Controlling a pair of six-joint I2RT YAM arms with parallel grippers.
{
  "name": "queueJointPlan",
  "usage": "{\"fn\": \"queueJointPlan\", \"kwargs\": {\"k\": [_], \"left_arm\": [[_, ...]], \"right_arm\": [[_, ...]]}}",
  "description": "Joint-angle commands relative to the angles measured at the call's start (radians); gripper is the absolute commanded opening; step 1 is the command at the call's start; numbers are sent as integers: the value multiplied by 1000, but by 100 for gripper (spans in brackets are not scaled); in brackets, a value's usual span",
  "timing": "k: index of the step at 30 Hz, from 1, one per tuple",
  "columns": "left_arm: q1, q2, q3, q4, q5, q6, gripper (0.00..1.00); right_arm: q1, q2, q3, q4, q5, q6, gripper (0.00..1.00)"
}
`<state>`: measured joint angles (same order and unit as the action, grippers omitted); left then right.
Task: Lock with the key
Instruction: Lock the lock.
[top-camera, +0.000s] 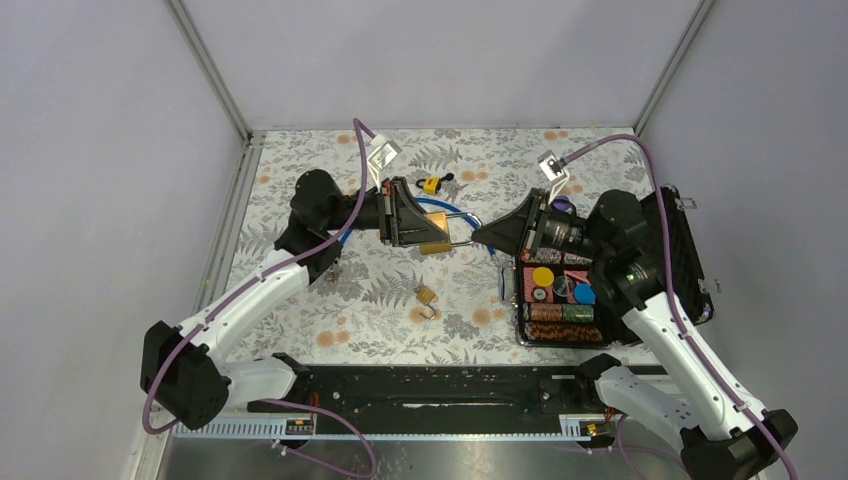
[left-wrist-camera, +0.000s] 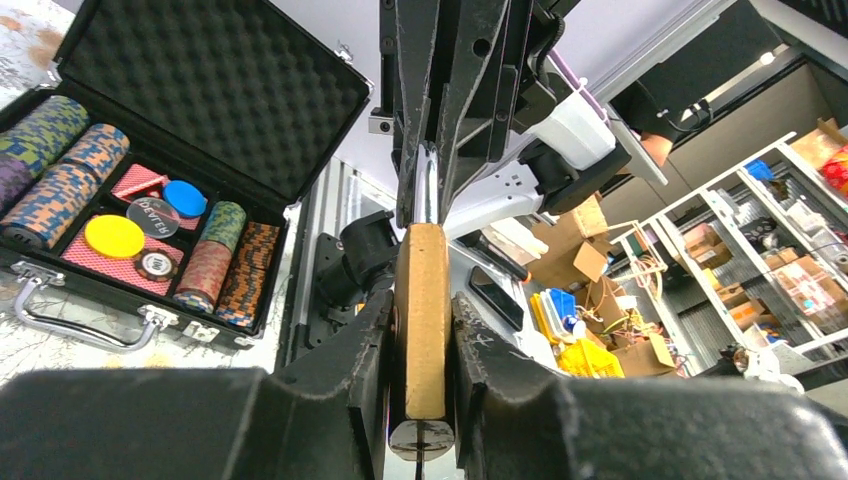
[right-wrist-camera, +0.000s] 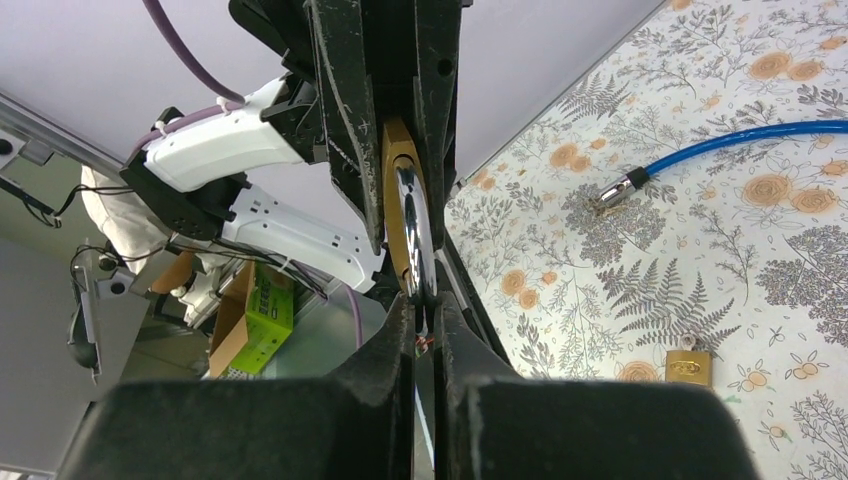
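Left gripper (left-wrist-camera: 424, 350): clamped on the brass body of the padlock (top-camera: 435, 246), which is held above the surface (top-camera: 350, 310).
Right gripper (right-wrist-camera: 425, 330): closed on the silver shackle (right-wrist-camera: 413, 230), facing the left gripper.
Padlock: held between both grippers, left of the open case (top-camera: 690, 250).
Small padlock (top-camera: 427, 297): laid on the surface, nearer the bases.

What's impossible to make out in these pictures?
Whether the padlock loop is clicked shut: both wrist views, the left claw and right claw cover its ends.
Small padlock, yellow item: top view, too small for detail.
Chip case: top view, right arm covers part.
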<state>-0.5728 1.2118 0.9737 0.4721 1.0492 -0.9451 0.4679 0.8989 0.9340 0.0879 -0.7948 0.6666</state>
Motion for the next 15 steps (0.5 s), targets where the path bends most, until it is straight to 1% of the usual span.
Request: {"fn": "queueJointPlan", "kwargs": {"k": [1, 4, 6, 10, 13, 15], "left_arm": [[-76, -17, 91, -4, -107, 71, 0], [-94, -1, 118, -63, -145, 110, 0], [-105, 16, 137, -70, -149, 111, 0], [-129, 41, 182, -119, -150, 140, 0], [-152, 57, 204, -200, -161, 180, 0], [-157, 59, 176, -208, -164, 182, 0]], "right_arm": [[116, 44, 10, 70, 1, 7, 0], [173, 72, 10, 84, -3, 14, 0], [205, 94, 13, 105, -11, 24, 0], [274, 135, 50, 79, 9, 7, 0], [286, 138, 60, 91, 50, 13, 0], [286, 126, 65, 83, 99, 7, 0]]}}
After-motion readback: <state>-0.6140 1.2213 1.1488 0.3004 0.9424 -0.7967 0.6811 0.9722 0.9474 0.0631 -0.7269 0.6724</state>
